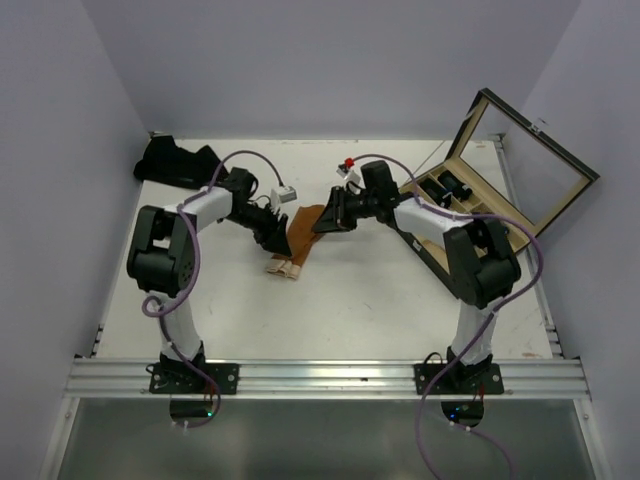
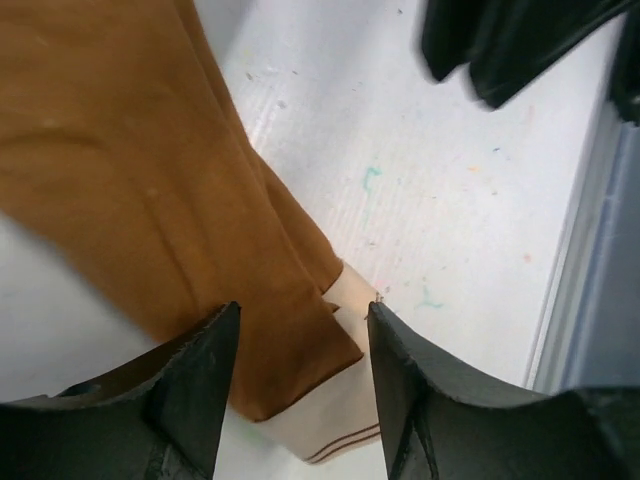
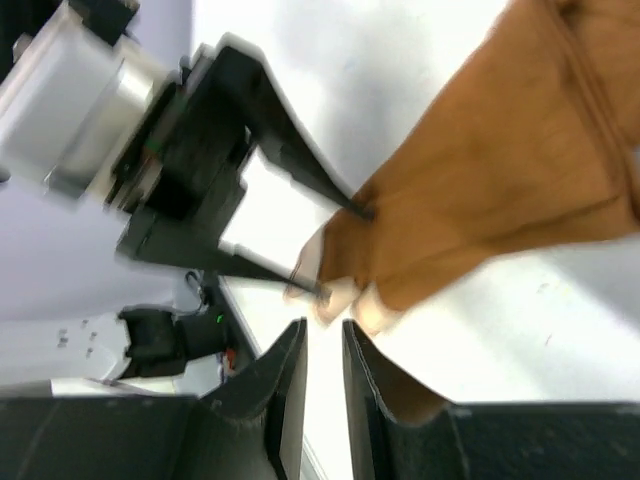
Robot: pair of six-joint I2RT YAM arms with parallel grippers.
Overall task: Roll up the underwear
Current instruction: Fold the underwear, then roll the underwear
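- Rust-orange brief [image 1: 302, 232], mid-table: soft, light, limp.
- Your left gripper [image 2: 303, 318] gapes over its waistband [image 2: 350, 420], 6 o'clock end; pinch there.
- Right gripper [image 3: 320, 335], nearly closed and empty, at 2 o'clock.

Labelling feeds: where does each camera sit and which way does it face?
Top external: above, behind, looking down at the table; left arm and right arm show.
Left wrist: on the left arm, looking past the left gripper at the briefs.
Right wrist: on the right arm, facing the left gripper across the briefs; right gripper below.
All share the briefs.
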